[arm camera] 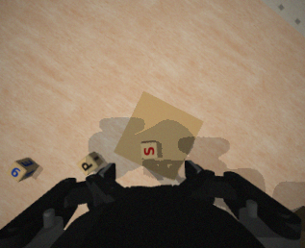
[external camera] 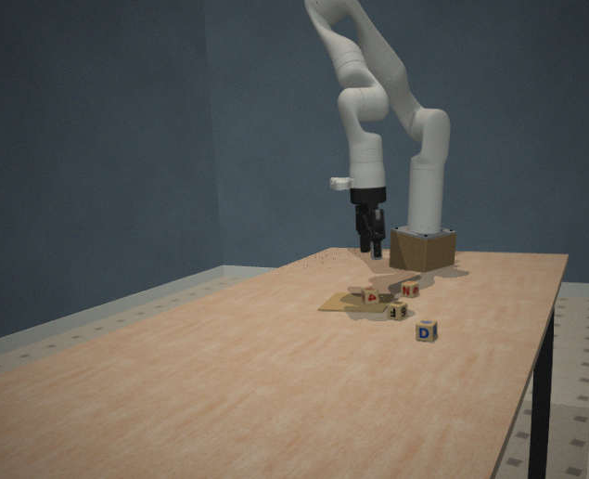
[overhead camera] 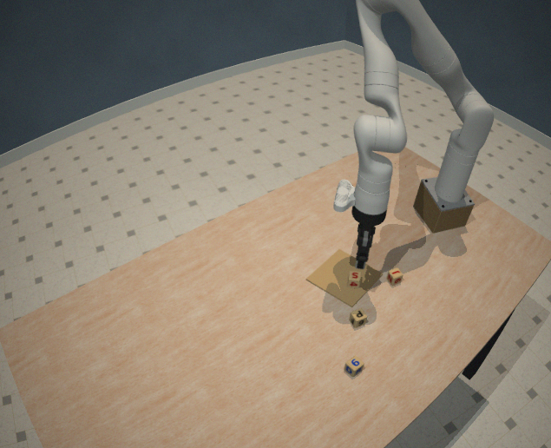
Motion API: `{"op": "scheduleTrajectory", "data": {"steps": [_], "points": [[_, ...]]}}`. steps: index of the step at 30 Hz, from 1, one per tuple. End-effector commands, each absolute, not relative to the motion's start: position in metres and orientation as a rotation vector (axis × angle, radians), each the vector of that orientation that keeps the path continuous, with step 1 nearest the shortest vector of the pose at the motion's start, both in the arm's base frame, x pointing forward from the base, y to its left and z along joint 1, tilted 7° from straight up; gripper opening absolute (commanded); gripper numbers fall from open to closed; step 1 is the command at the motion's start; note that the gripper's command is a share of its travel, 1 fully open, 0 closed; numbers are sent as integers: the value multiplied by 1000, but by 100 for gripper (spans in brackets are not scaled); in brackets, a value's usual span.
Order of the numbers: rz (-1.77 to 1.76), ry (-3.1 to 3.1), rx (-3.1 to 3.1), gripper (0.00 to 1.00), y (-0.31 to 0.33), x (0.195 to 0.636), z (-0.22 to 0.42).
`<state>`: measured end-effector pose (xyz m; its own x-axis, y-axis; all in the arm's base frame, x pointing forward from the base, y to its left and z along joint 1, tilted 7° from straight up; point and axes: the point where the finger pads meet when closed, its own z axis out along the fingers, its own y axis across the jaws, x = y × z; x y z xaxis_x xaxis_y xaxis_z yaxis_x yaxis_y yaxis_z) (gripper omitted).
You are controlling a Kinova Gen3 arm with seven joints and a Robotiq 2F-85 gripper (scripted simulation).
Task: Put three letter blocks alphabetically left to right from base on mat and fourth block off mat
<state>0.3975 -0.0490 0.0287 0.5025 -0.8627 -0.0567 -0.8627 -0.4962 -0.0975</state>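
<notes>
From my end, the claw (overhead camera: 360, 265) (external camera: 370, 253) (arm camera: 150, 169) hung in the air above the mat (overhead camera: 331, 277) (external camera: 346, 301) (arm camera: 155, 112), fingers spread wide, nothing between them. The S block (overhead camera: 354, 279) (external camera: 370, 295) (arm camera: 149, 150) sat on the mat, lower than the claw and near the midline of its gap as the wrist camera had it, S facing up. The P block (overhead camera: 357, 319) (external camera: 397, 310) (arm camera: 88, 163) was lower than the claw and out past one finger's side, on the counter (overhead camera: 193, 337) (external camera: 284, 386) (arm camera: 59, 72) just off the mat. Well apart from the claw on that same side, the blue block (overhead camera: 354, 366) (external camera: 426, 330) (arm camera: 24, 169) stood on the counter too.

The wrist view gave me no sight of the red block (overhead camera: 394, 276) (external camera: 409, 289), but the top view put it off the mat, near the claw and lower. I couldn't tell its top mark for certain. From above, the claw's fingers lined up nearly as one; the exterior view separated their tips. That exterior camera also showed me side marks: a 4 on the S block, an N on the red block, a D on the blue block.
</notes>
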Motion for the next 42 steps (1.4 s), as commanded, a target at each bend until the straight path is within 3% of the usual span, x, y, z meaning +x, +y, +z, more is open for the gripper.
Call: {"op": "scheduleTrajectory", "data": {"steps": [1, 14, 15, 42], "points": [[-8, 1473, -2647, 100, -53, 400, 29], [-13, 1451, -2658, 100, -54, 401, 28], [-13, 1451, -2658, 67, -54, 401, 28], [-13, 1451, -2658, 67, -54, 401, 28]]}}
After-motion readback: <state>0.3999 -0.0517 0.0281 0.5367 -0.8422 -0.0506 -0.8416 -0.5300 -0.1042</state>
